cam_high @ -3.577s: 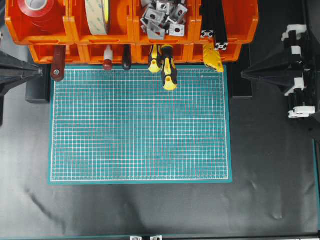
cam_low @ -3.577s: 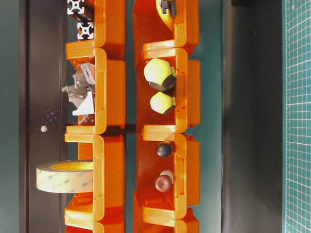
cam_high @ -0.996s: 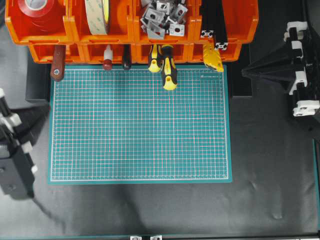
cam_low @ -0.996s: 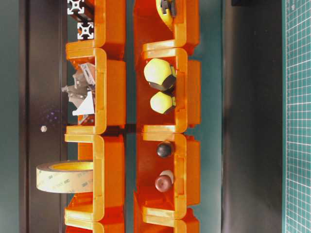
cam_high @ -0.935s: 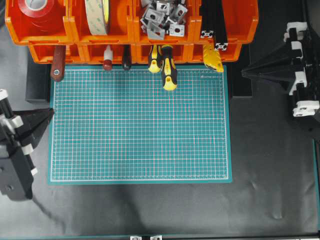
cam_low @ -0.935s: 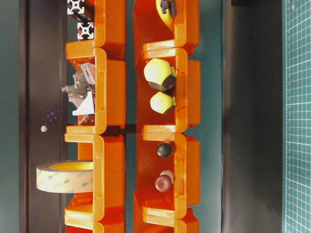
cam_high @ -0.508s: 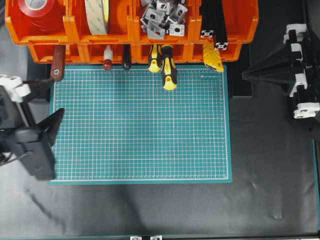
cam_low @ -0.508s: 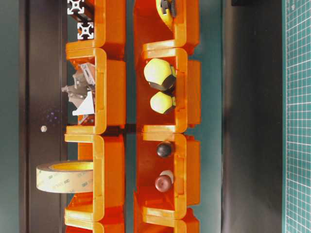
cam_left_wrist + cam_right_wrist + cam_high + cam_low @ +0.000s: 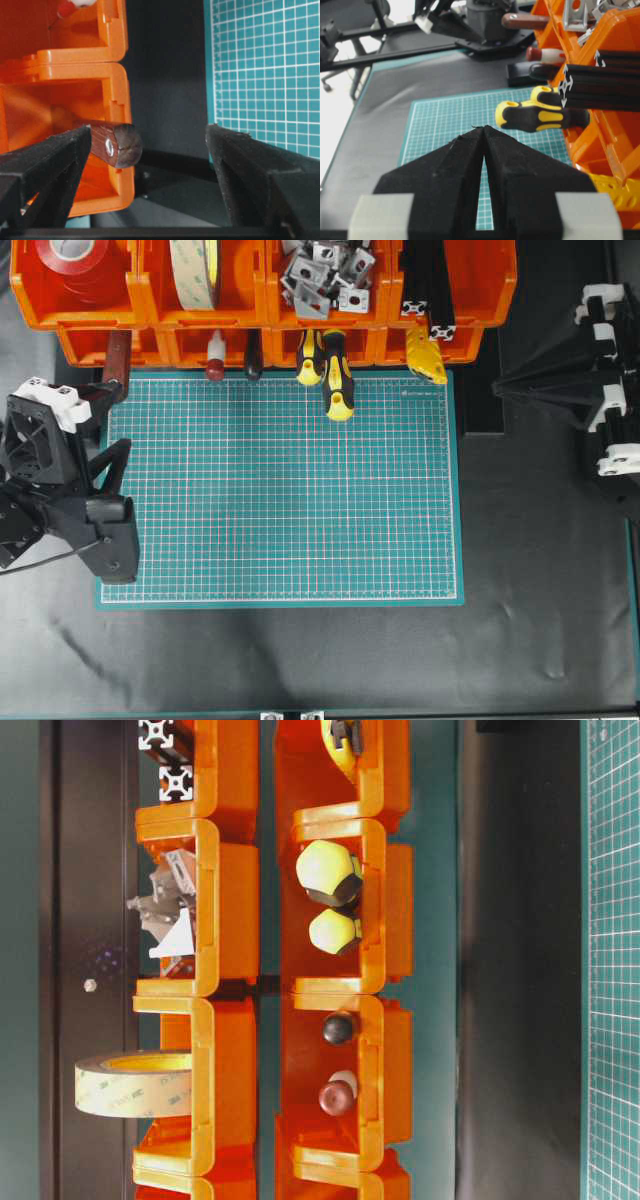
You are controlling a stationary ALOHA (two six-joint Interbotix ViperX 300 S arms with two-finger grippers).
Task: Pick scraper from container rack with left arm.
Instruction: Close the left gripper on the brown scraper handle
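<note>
The scraper [image 9: 118, 352] lies in the leftmost lower bin of the orange container rack [image 9: 262, 302], with its reddish-brown handle sticking out toward the mat. My left gripper [image 9: 112, 422] is open beside the mat's top left corner, and one finger covers the handle's end from above. In the left wrist view the left gripper [image 9: 150, 129] is wide open. The scraper's rounded handle end [image 9: 120, 145] sits just inside the left finger [image 9: 60, 160], and nothing is gripped. The right gripper [image 9: 497, 388] is shut and empty at the far right.
A green cutting mat [image 9: 280, 490] covers the table's middle. Two yellow-and-black screwdrivers [image 9: 337, 380] and a red-knobbed tool [image 9: 215, 365] poke out of the lower bins. The upper bins hold tape rolls [image 9: 195, 270], metal brackets [image 9: 325, 275] and black profiles [image 9: 430, 290].
My left arm has moved down toward the rack's left bin. Its jaws went from shut to wide open. The right arm drifted slightly.
</note>
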